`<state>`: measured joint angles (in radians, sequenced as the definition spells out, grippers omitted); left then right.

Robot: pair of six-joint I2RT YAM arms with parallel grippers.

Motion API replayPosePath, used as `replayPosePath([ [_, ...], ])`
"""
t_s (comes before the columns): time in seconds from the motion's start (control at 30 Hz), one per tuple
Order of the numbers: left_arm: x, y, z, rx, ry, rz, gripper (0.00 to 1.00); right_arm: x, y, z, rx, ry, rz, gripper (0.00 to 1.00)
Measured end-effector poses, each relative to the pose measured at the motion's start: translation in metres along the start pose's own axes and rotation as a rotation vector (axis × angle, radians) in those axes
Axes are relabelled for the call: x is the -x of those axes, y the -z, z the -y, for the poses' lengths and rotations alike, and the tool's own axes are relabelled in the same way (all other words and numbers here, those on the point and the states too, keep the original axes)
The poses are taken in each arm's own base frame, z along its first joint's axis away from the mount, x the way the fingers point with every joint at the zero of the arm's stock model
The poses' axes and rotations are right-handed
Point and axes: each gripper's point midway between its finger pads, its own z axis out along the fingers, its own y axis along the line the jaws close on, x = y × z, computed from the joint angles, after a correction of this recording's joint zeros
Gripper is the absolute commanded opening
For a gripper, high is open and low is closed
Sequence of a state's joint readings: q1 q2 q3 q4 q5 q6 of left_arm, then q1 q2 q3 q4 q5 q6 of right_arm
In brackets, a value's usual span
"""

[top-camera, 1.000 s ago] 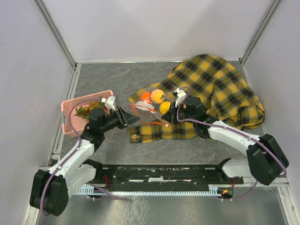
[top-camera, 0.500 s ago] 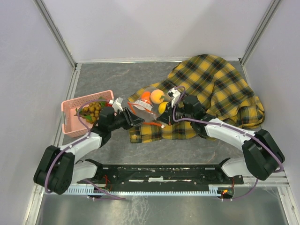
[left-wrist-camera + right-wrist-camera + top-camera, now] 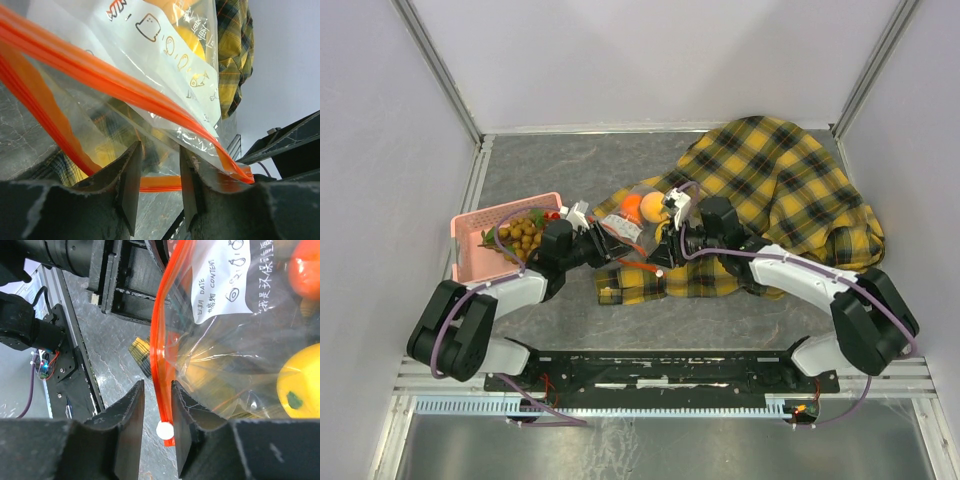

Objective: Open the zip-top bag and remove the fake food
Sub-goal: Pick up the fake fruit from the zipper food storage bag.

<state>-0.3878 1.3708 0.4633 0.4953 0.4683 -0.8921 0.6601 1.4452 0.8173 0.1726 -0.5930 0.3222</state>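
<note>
Pink basket [image 3: 470, 225], far left on the surface [image 3: 560, 170], holding a grape bunch [image 3: 520, 232]; my left hand [image 3: 157, 150], fingers narrowly parted, loose bag film between them, not pinching; the zip-top bag [image 3: 632, 228], lying on the plaid cloth [image 3: 780, 190] between my two hands, its orange zip strip [image 3: 161, 365] looking parted at the left end; fake food [image 3: 655, 207], orange and yellow fruits, inside the bag; my right hand [image 3: 156, 385], fingers slightly apart astride the zip strip, not clamped. Hazards, as I judge them: slick film slipping out if I close on one layer only; both walls pinched together, shutting the mouth; cloth snagged along with the bag; round fruit rolling off once freed.
</note>
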Motion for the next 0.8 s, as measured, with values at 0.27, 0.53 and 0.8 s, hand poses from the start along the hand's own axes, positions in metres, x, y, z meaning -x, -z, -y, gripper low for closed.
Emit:
replayPosePath([
  [0.27, 0.001, 0.002, 0.000, 0.010, 0.000, 0.008, 0.49, 0.039, 0.027, -0.013, -0.029, 0.060, 0.131, 0.42],
  [0.53, 0.001, 0.002, 0.000, 0.011, -0.001, 0.009, 0.49, 0.067, 0.069, 0.063, -0.418, -0.115, 0.319, 0.28],
  [0.8, 0.003, 0.001, 0.000, 0.009, -0.003, 0.014, 0.50, 0.026, 0.069, 0.139, -0.710, -0.264, 0.238, 0.19],
])
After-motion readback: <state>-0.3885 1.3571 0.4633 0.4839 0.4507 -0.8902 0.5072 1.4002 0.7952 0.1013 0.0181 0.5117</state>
